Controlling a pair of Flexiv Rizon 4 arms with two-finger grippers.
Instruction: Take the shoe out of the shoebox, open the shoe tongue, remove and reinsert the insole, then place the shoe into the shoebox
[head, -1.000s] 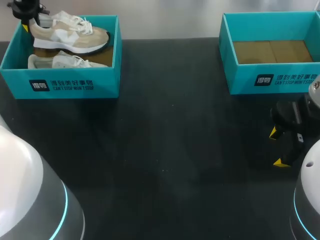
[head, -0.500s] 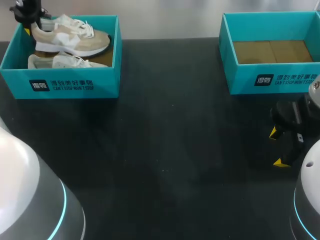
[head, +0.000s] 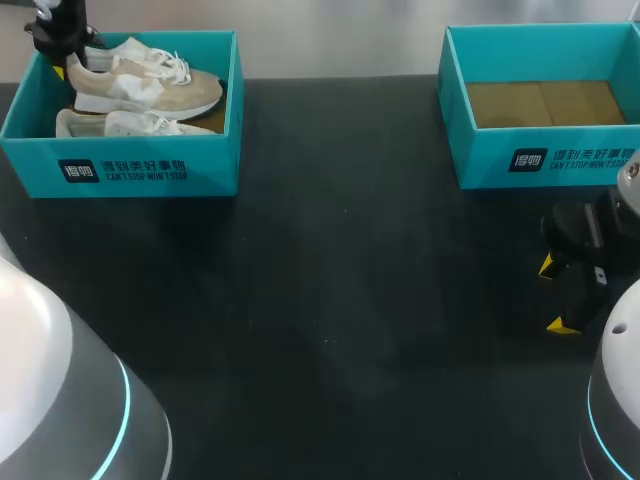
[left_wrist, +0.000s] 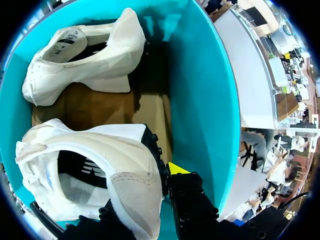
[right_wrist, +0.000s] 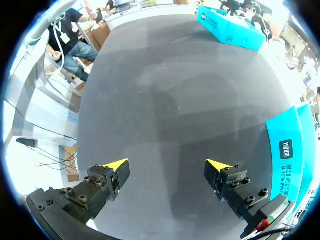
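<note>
A beige-and-white shoe (head: 150, 85) hangs heel-up over the left teal shoebox (head: 120, 168), its toe still low inside. My left gripper (head: 62, 45) is shut on its heel collar. In the left wrist view the held shoe (left_wrist: 125, 170) has one yellow-tipped finger (left_wrist: 175, 168) outside the heel; the other is hidden inside the shoe. A second white shoe (head: 130, 124) lies in the box, and the wrist view shows it (left_wrist: 85, 55) ahead of the gripper. My right gripper (head: 556, 295) stands open and empty over the table at the right, also seen as the gripper (right_wrist: 169, 167).
A second teal box (head: 545, 160) with a bare cardboard floor stands at the back right, close behind my right gripper; its wall (right_wrist: 290, 150) shows beside that gripper. The dark table (head: 340, 300) stretches between the two boxes.
My left gripper has come down a little with the shoe's heel; the shoe tipped toe-down and shifted slightly right. The right arm has not moved.
</note>
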